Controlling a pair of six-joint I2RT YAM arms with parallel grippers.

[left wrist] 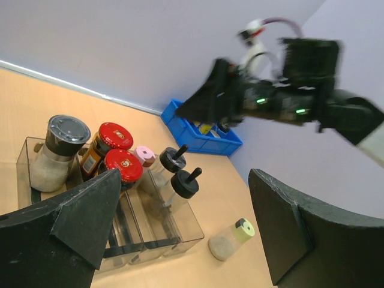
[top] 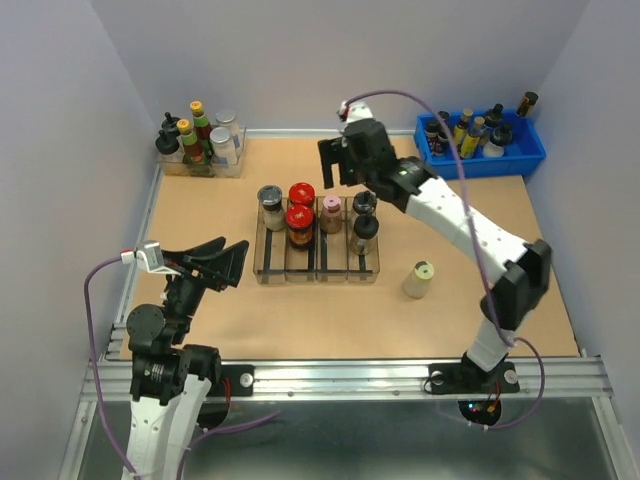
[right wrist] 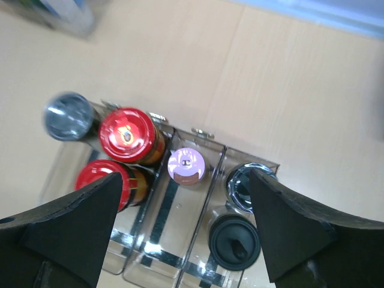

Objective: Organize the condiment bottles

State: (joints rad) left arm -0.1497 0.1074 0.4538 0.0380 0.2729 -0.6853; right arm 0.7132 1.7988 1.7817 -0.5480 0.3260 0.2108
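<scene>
**Six jars in the tray, one on the table – both grippers empty**

Your right gripper (right wrist: 183, 177) hangs above the rear of the organizer tray (top: 318, 270). Its jaws are spread wide and there is nothing between them. In the right wrist view it looks straight down on the jar lids and touches none of them.

Your left gripper (top: 228, 262) hovers off the tray's left side, above the table (top: 200, 210). Its jaws are also parted and it holds nothing.

Tray contents, by lane from the left of the top view:
- Lane 1: grey-lidded jar (top: 271, 205), at the rear, upright.
- Lane 2: rear red-lidded jar (top: 301, 193) with the front red-lidded jar (top: 299, 225) just before it. They are close together; you cannot tell whether they touch.
- Lane 3: pink-capped jar (top: 331, 212), at the rear.
- Lane 4: rear black-knob jar (top: 365, 205) and front black-knob jar (top: 363, 236), one behind the other.

The front halves of lanes 1 and 3 show only the bare tray floor.

Outside the tray, the pale-yellow-capped jar (top: 420, 279) stands on the table to the right of the tray's front corner, apart from it. The left wrist view shows it upright.

Also on the table, a blue bin (top: 520, 160) at the far right corner holds slim dark bottles. A clear box (top: 175, 168) at the far left corner holds taller capped bottles. Both are well apart from the tray and the grippers.
</scene>
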